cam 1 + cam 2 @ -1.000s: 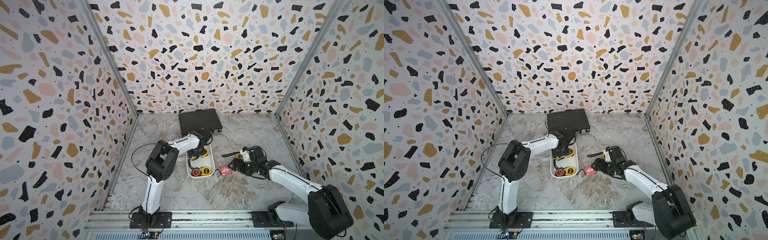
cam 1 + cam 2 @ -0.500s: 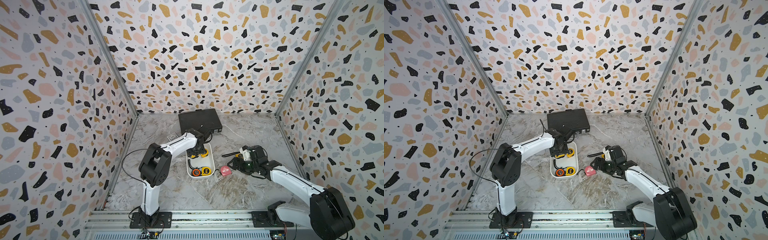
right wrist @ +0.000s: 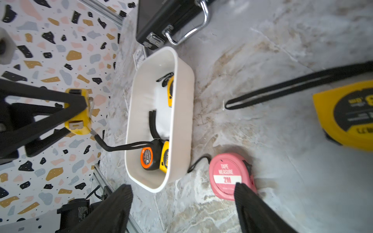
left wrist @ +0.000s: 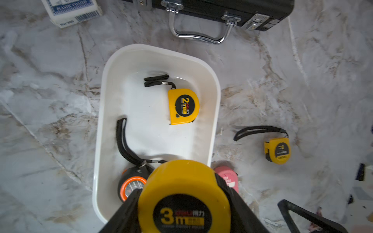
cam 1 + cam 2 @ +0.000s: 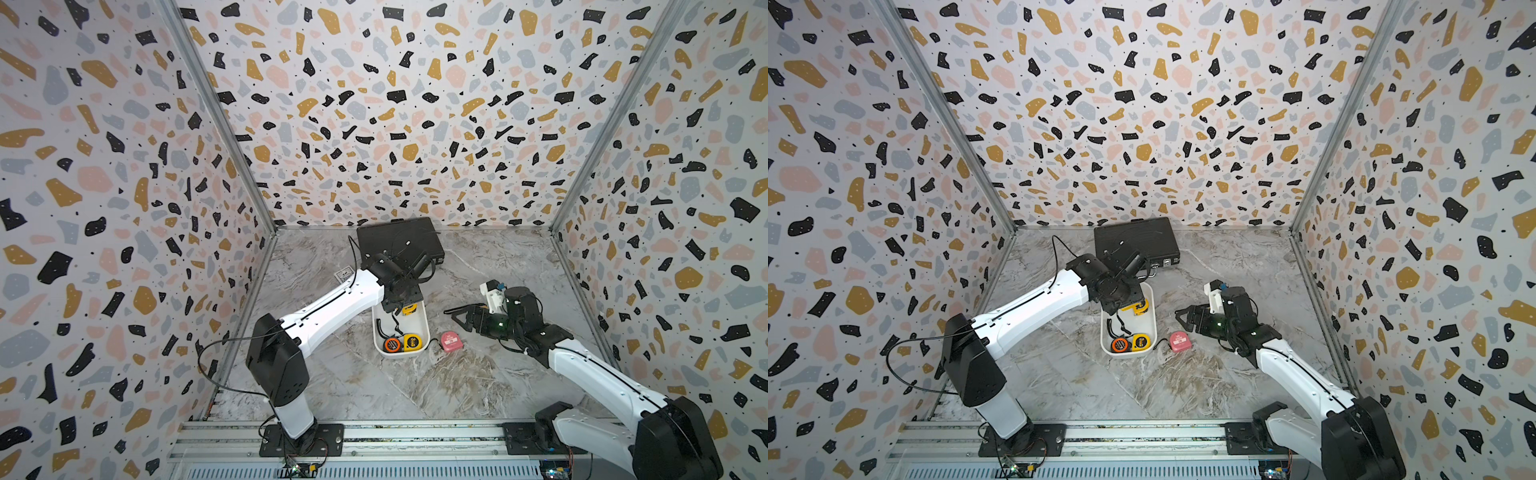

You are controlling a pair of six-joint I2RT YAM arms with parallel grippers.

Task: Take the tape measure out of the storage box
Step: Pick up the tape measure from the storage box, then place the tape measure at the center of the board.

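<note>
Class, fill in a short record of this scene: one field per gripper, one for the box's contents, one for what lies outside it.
left gripper: shut on the yellow 3m tape measure, held above the storage box
right gripper: open, empty, near the pink tape measure
in box: yellow 2m tape measure, orange-and-black tape measure, third yellow tape measure
on table: pink tape measure, loose yellow tape measure, black briefcase, card box
</note>
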